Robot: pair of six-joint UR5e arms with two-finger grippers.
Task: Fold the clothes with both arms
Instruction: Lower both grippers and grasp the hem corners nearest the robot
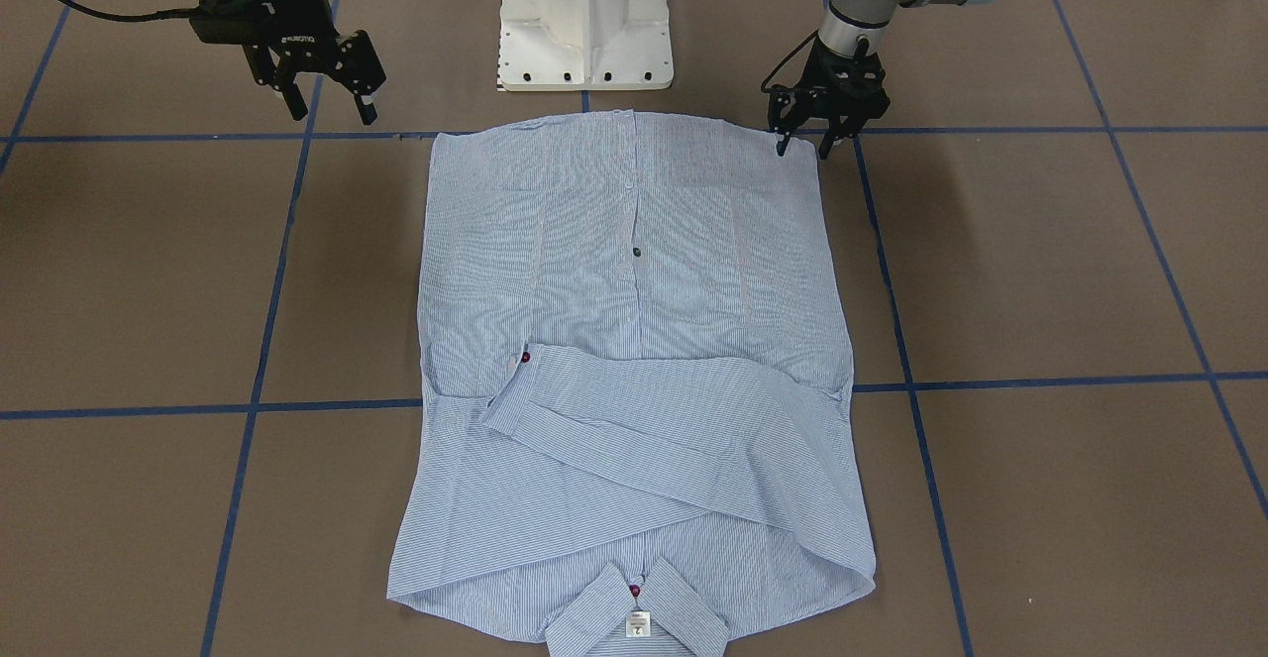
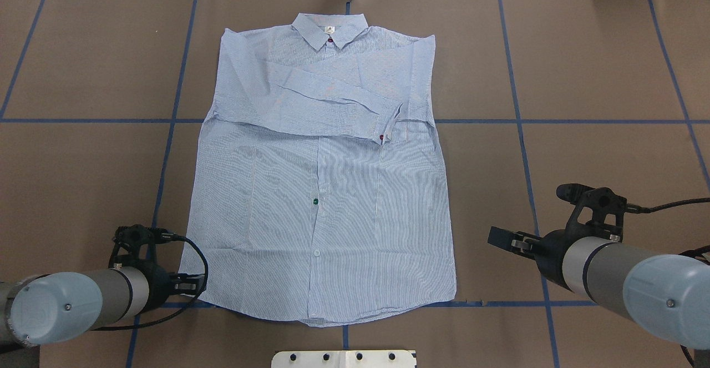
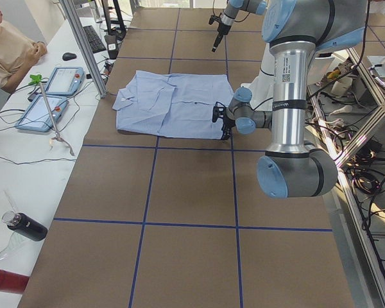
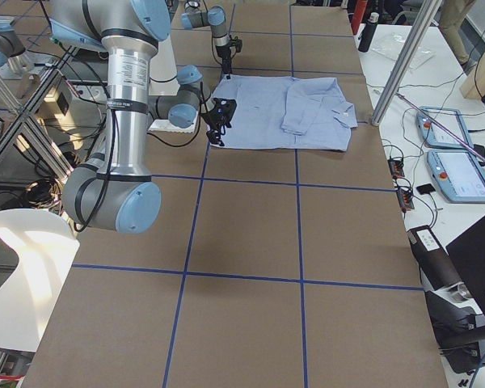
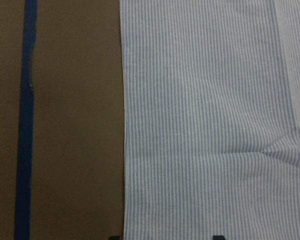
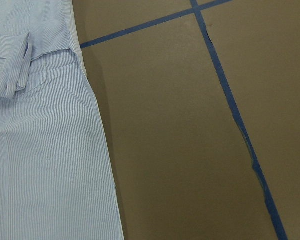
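The light blue striped shirt (image 1: 634, 340) lies flat, front up, on the brown table, collar (image 2: 330, 28) at the far side and hem toward me. One sleeve is folded across the chest, its cuff with a red button (image 2: 388, 132). My left gripper (image 1: 804, 145) is open and low over the hem corner on my left; the left wrist view shows the shirt's side edge (image 5: 125, 150) between its fingertips. My right gripper (image 1: 332, 102) is open and empty, raised above the table, clear of the shirt's other hem corner (image 2: 452, 296). The right wrist view shows that side edge (image 6: 97, 150).
The white pedestal base (image 1: 584, 23) stands just behind the hem. Blue tape lines (image 1: 258, 340) grid the table. A side table with teach pendants (image 3: 51, 96) and a seated person (image 3: 6, 45) lies beyond the collar end.
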